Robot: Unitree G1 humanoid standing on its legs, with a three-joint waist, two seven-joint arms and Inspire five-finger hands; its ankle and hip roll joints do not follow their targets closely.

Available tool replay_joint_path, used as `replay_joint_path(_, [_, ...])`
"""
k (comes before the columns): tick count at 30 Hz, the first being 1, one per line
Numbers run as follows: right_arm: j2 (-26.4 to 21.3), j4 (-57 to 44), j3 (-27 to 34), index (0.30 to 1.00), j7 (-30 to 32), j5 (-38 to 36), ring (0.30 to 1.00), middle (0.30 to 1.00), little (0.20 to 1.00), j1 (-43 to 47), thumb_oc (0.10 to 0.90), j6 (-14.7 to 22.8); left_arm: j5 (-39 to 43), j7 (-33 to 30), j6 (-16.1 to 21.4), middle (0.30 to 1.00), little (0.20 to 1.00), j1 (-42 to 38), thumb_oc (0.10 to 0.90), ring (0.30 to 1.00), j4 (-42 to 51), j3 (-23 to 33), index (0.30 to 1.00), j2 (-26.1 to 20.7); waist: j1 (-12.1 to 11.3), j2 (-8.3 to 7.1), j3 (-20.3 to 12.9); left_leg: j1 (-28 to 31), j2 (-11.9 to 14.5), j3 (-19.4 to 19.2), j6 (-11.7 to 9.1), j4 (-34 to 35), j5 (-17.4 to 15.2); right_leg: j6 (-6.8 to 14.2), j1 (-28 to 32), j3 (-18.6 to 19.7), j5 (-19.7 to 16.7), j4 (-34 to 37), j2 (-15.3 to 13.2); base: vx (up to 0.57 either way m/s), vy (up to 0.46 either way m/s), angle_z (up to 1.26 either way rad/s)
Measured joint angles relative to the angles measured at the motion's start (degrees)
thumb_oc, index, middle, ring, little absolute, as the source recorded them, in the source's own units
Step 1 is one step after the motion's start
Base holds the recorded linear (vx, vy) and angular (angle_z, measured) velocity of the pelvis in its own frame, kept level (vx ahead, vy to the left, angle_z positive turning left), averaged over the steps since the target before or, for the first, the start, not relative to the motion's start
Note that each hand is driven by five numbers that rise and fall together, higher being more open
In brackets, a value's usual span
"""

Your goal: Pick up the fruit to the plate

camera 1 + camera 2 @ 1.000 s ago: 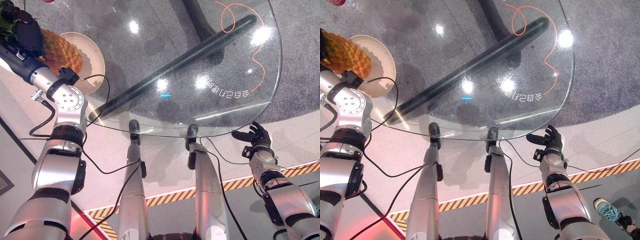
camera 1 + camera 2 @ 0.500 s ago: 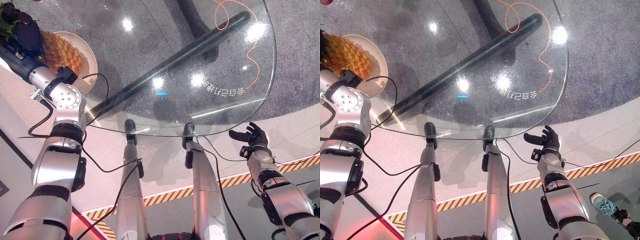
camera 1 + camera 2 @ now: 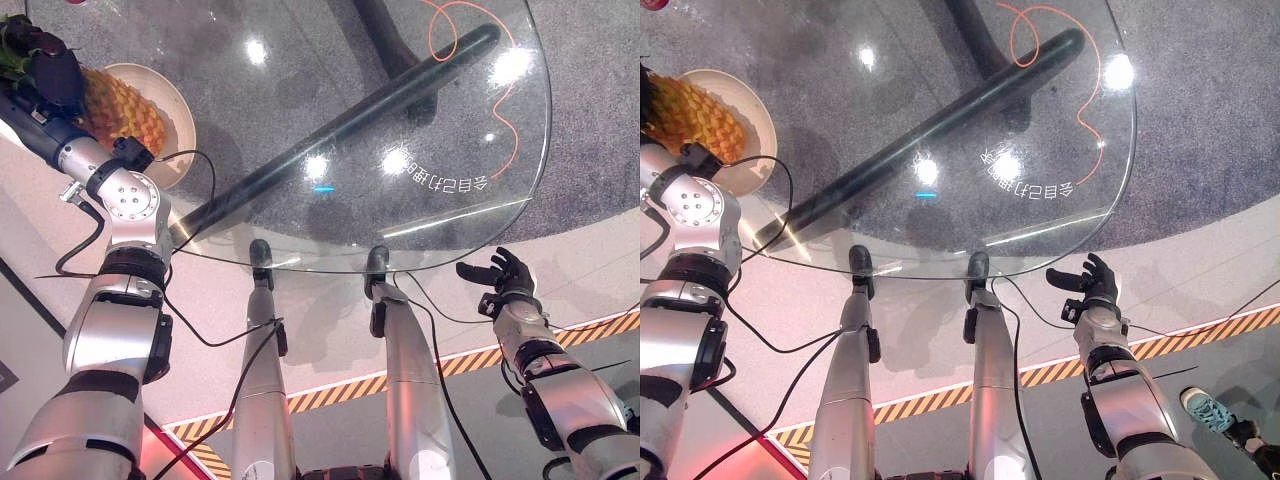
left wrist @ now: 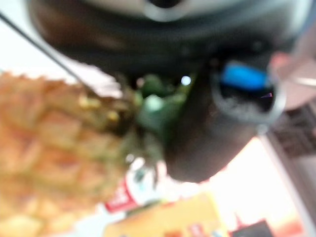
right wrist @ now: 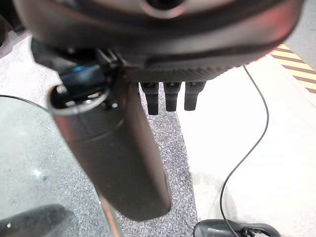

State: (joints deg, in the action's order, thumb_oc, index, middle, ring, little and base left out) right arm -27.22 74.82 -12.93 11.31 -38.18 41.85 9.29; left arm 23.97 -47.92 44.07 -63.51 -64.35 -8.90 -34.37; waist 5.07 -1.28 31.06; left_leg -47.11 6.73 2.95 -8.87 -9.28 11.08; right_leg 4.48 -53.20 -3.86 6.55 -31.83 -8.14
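Note:
A pineapple point(image 3: 118, 105) lies tilted over the cream plate point(image 3: 172, 118) at the far left of the round glass table point(image 3: 440, 225). My left hand point(image 3: 55, 72) is shut on its green crown; the left wrist view shows the thumb point(image 4: 207, 133) beside the leaves point(image 4: 153, 106) and the scaly fruit point(image 4: 49, 148). I cannot tell whether the fruit rests on the plate. My right hand point(image 3: 503, 277) hangs open off the table's near right edge, holding nothing, its fingers point(image 5: 170, 96) straight.
Under the glass runs the table's dark base bar point(image 3: 350, 110), with an orange line printed on the glass. Yellow-black floor tape point(image 3: 470, 365) crosses the near side. A person's shoe point(image 3: 1212, 412) shows at the lower right.
The camera shifted a little a second ago. The pineapple stays in my left hand over the plate. My right hand has moved slightly.

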Motion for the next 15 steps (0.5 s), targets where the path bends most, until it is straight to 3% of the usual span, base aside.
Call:
replay_joint_path(3, [0.0,0.0,0.0,0.9,0.0,0.0,0.9,0.9,0.9,0.0,0.8,0.0,0.11,0.03,0.0,0.512,0.447,-0.01,0.347,0.512,-0.01,-0.08,0.512,0.01,0.01,0.0,0.0,0.0,0.01,0.0,0.0,0.0,0.0,0.0,-0.01,0.0,0.0,0.0,0.0,0.0,0.0,0.0])
replay_joint_path(4, [0.0,0.0,0.0,0.9,0.0,0.0,0.9,0.9,0.9,0.0,0.8,0.0,0.12,0.03,0.0,0.596,0.546,-0.01,0.446,0.596,-0.05,-0.08,0.596,0.01,0.01,0.0,0.0,0.0,0.01,0.0,0.0,0.0,0.0,0.0,-0.01,0.0,0.0,0.0,0.0,0.0,0.0,0.0])
replay_joint_path(15, [0.0,-0.02,-0.01,0.9,0.01,0.0,0.9,0.9,0.9,0.06,0.8,0.01,0.91,0.16,0.03,0.575,0.521,-0.2,0.421,0.575,-0.09,0.0,0.575,-0.03,-0.15,-0.01,0.0,-0.01,0.01,0.0,0.0,0.02,-0.01,0.01,0.01,0.0,0.01,0.05,0.01,0.0,0.0,0.0])
